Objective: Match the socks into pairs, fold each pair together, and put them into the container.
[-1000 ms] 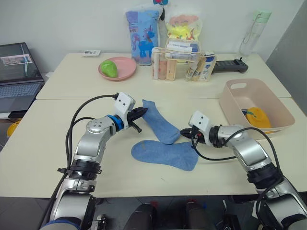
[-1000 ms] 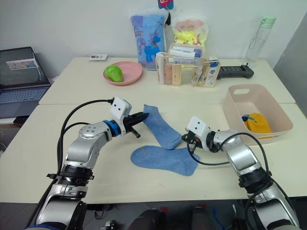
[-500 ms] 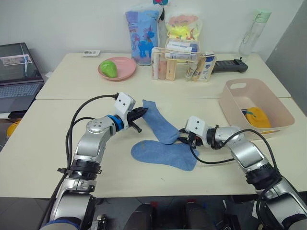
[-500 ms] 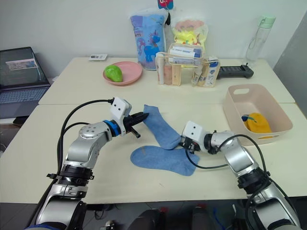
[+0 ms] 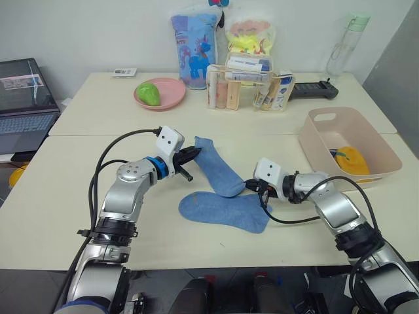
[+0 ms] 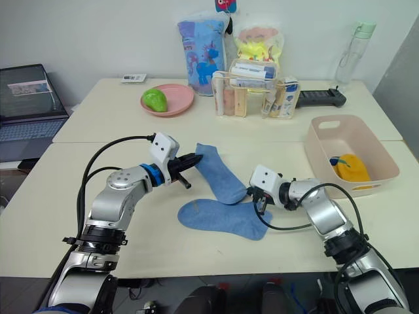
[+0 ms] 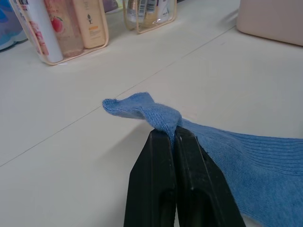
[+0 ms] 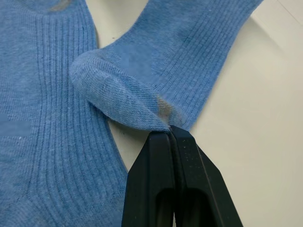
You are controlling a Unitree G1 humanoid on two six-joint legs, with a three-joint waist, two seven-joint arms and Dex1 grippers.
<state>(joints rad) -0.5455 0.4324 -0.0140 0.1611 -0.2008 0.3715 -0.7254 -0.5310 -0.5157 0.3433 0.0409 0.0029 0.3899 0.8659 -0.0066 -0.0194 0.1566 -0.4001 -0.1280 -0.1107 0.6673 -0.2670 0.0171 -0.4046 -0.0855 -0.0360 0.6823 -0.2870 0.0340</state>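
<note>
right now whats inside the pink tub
A folded mustard yellow sock pair lies in the pink tub. The near wall hides part of the floor.

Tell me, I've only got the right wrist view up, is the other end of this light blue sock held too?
Observer: Yes. The left gripper is shut on the far end of the same light blue sock, which the right gripper pinches at its near end.
Operator: And the sock next to it, where does it lie?
Observer: The second light blue sock lies flat on the table, nearer the robot, with the held sock's near end resting over its upper edge.
Operator: Anything in the container yet?
Observer: The pink container at the robot's right holds something mustard yellow; I cannot tell whether it is one sock or a pair.
</note>
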